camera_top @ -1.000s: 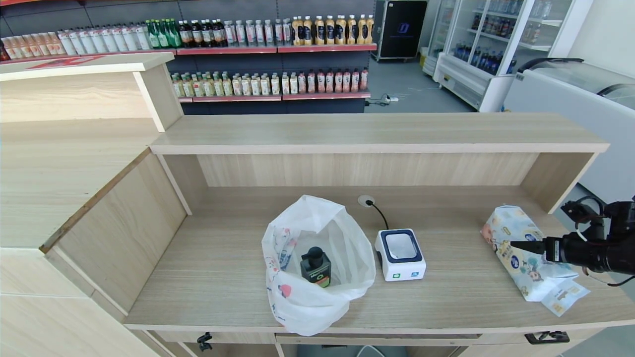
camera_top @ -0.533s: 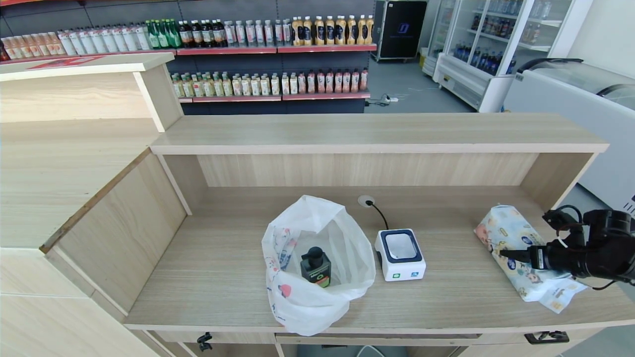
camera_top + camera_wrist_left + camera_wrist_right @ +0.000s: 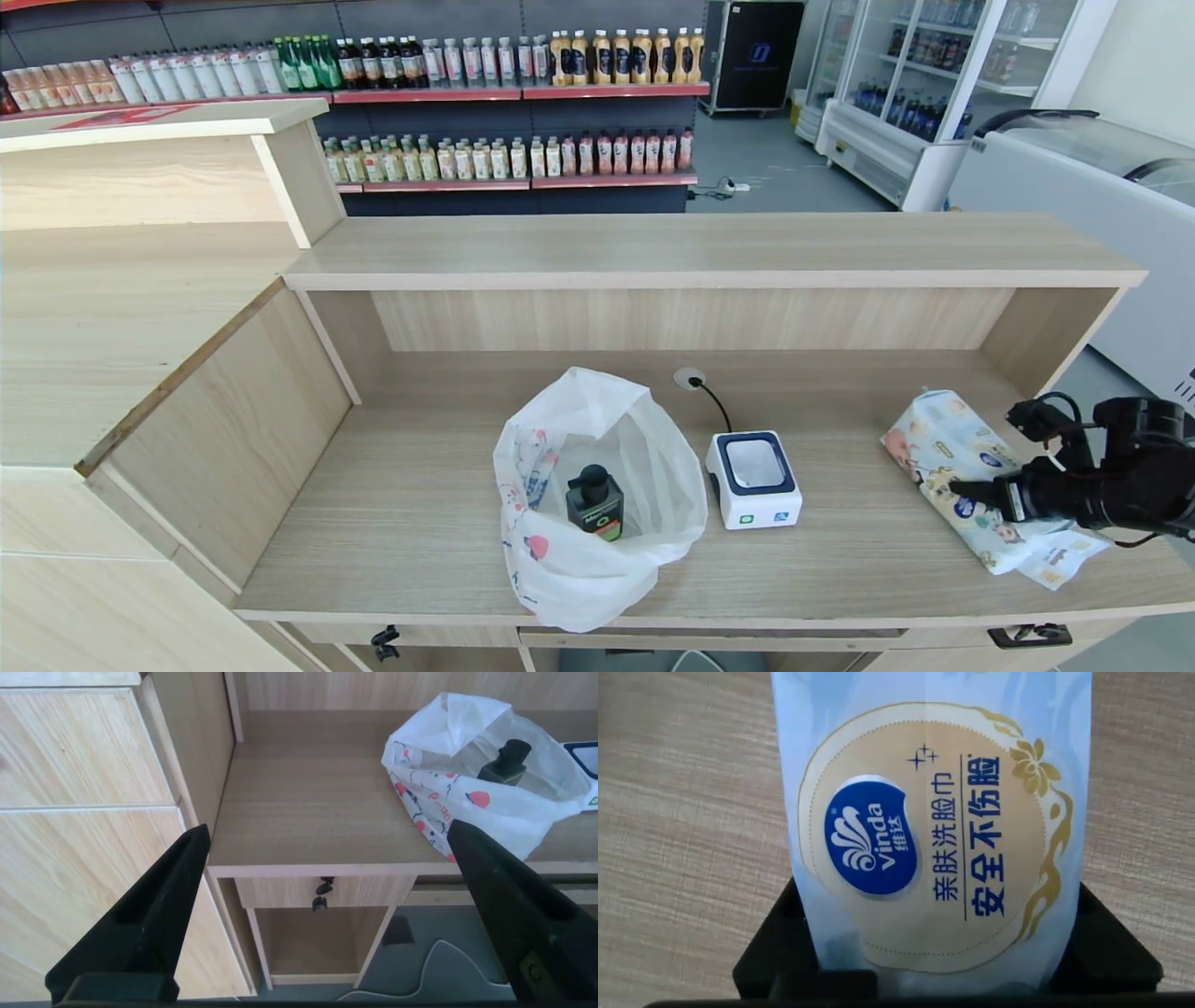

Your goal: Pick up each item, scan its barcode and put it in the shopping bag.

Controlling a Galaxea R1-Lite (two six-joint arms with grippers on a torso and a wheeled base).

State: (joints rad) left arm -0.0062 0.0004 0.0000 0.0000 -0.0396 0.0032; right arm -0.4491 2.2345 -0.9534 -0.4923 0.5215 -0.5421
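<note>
Two grippers work a checkout counter [image 3: 868, 569]: the right gripper [image 3: 971, 487] pinches a tissue pack [image 3: 938, 443] at the counter's right end, while the left gripper [image 3: 329, 831] hangs spread wide (a dark bottle [image 3: 594, 504] sits inside the shopping bag [image 3: 569, 579]).

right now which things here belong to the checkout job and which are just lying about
Job: tissue pack, barcode scanner, shopping bag, black pump bottle already in the bag.
Lying about: drink bottles on the shelves, glass-door fridges, chest freezer.
</note>
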